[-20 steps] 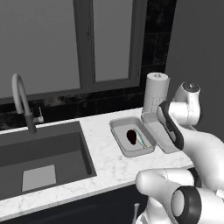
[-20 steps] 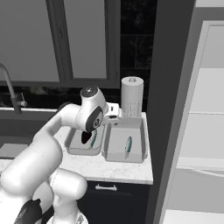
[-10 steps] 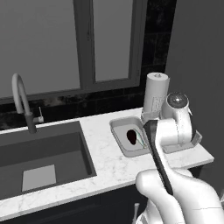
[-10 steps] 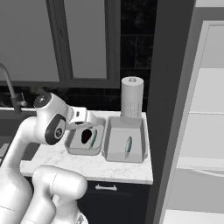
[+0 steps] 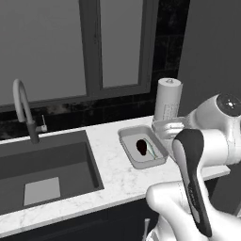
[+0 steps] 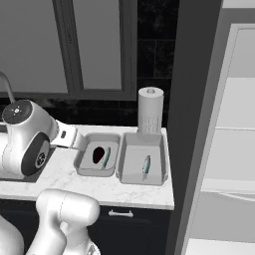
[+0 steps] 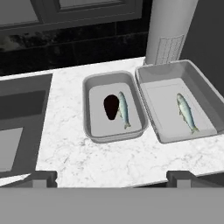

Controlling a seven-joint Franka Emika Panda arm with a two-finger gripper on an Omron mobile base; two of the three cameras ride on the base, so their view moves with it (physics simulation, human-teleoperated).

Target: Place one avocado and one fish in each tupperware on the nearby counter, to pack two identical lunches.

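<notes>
**One lunch box packed, the other short an avocado**

Two grey lunch boxes sat side by side, touching, on the white marbled bench [image 7: 109, 157], in front of a tall paper towel roll [image 6: 150, 110] and to the right of a dark sink [image 5: 44, 172]. The left box [image 7: 94, 133] held a dark avocado [image 7: 111, 106] with a fish [image 7: 124, 110] lying just beside it. The right box [image 7: 168, 136] held one fish [image 7: 186, 112] and no avocado.

The pincer [image 7: 111, 177] hung back over the bench's near edge, its two tips set wide apart and holding nothing.

Judging by the contents, the step in hand was to fetch a second avocado, which was not to be seen on the bench. To finish well, the arm would need to lower that avocado into the bare floor of the right box beside the fish, not on top of it, and clear of the shared rim.
</notes>
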